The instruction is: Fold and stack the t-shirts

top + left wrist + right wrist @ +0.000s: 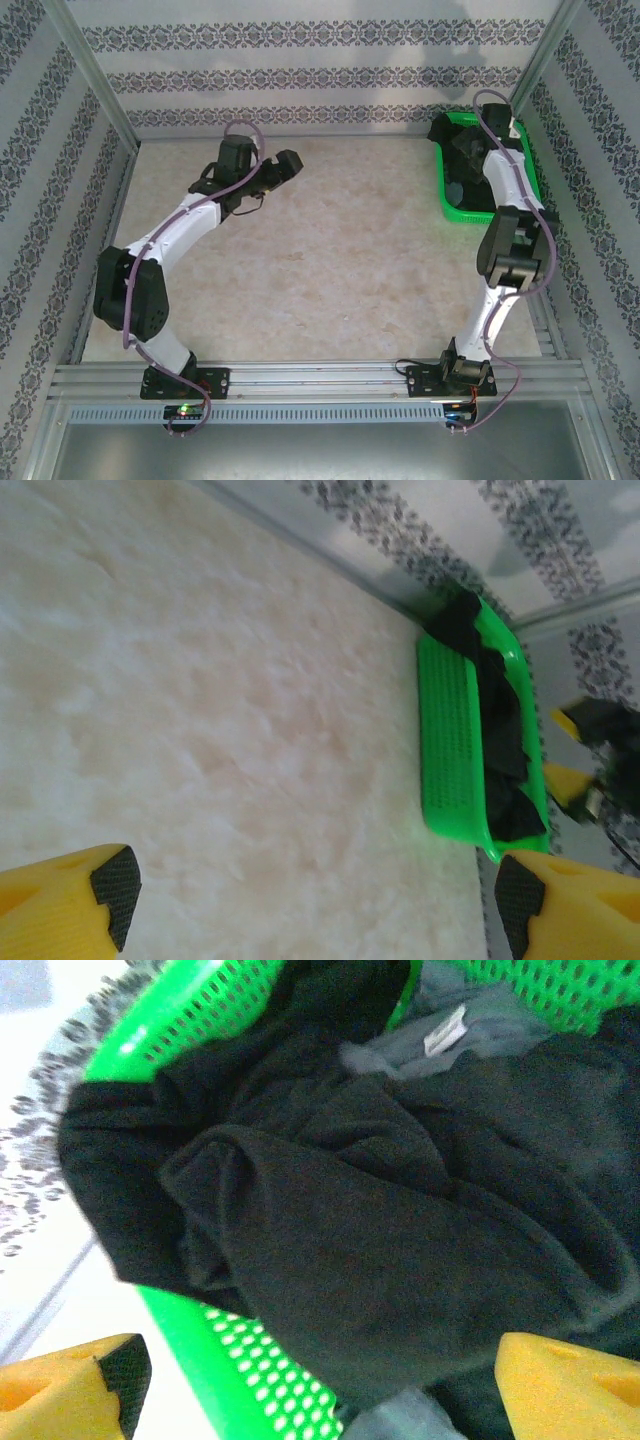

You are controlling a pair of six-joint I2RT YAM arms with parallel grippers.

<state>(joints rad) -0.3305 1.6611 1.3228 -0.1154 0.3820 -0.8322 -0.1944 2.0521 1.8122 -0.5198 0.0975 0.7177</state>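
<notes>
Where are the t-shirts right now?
Top view: the t-shirts lie crumpled in the green basket at the table's far right corner, below the open right gripper.

The top view looks down from above and behind the arm bases. It takes in the whole table (350, 260) to its far edge, with the green basket (447, 188) in the far right corner. The left wrist view faces across the table towards that corner, well apart from the basket. The right wrist view hangs close over the basket, looking into the dark shirts (380, 1240) inside. All three views share the basket.
</notes>
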